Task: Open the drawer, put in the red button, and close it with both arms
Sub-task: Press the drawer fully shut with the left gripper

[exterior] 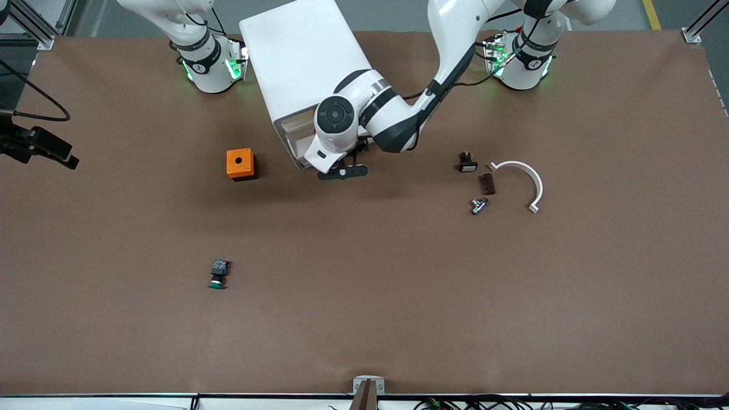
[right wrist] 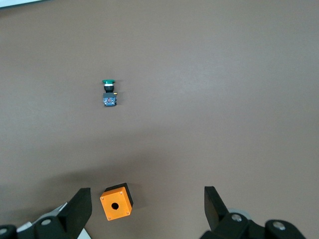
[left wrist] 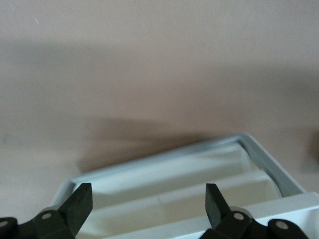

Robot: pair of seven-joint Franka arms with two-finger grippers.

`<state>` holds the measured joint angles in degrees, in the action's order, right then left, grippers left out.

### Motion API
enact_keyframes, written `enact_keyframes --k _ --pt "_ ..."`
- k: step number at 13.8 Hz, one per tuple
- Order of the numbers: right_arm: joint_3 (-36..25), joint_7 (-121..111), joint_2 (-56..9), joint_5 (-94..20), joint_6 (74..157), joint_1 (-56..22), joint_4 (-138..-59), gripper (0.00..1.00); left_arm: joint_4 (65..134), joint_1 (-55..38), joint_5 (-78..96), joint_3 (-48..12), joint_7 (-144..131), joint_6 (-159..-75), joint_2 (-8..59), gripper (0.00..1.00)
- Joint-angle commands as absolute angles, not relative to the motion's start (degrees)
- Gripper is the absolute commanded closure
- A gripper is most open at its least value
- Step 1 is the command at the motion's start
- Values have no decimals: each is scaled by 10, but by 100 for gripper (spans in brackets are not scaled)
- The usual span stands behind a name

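Observation:
The white cabinet (exterior: 302, 62) stands between the two arm bases, its drawer fronts turned toward the front camera. My left gripper (exterior: 343, 171) is open and empty just in front of those fronts. In the left wrist view its fingers (left wrist: 79, 201) stand wide apart over white tray rims (left wrist: 199, 147); I cannot tell which one is the drawer. The red button is not in view. My right gripper (right wrist: 147, 195) is open and empty, high over the orange box (right wrist: 116, 201); it is at the left edge of the front view.
The orange box with a round hole (exterior: 240, 164) sits beside the cabinet toward the right arm's end. A green-capped button (exterior: 218, 274) lies nearer the front camera. A small black part (exterior: 467, 163), a brown piece (exterior: 488, 184), a metal fitting (exterior: 478, 205) and a white curved bracket (exterior: 527, 179) lie toward the left arm's end.

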<state>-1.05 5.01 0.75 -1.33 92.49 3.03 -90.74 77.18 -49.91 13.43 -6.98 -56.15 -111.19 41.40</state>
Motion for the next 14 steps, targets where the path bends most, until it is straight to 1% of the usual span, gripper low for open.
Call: enact_keyframes --k 1,5,8,11,14 --pt "-2 52 14 -5 918 40 -905 0 780 -499 164 -83 -566 -1113 410 0" --pt "-3 47 14 -5 918 40 -905 0 784 -497 182 -89 -576 -1109 414 0" --pt "-3 46 14 -5 913 41 -905 0 781 -474 178 -84 -580 -1108 412 0" --pt "-4 46 14 -5 911 41 -905 0 778 -415 157 -78 -575 -1109 405 0" --pt "-3 45 14 -4 911 40 -904 0 776 -357 69 -78 -575 -1109 382 0"
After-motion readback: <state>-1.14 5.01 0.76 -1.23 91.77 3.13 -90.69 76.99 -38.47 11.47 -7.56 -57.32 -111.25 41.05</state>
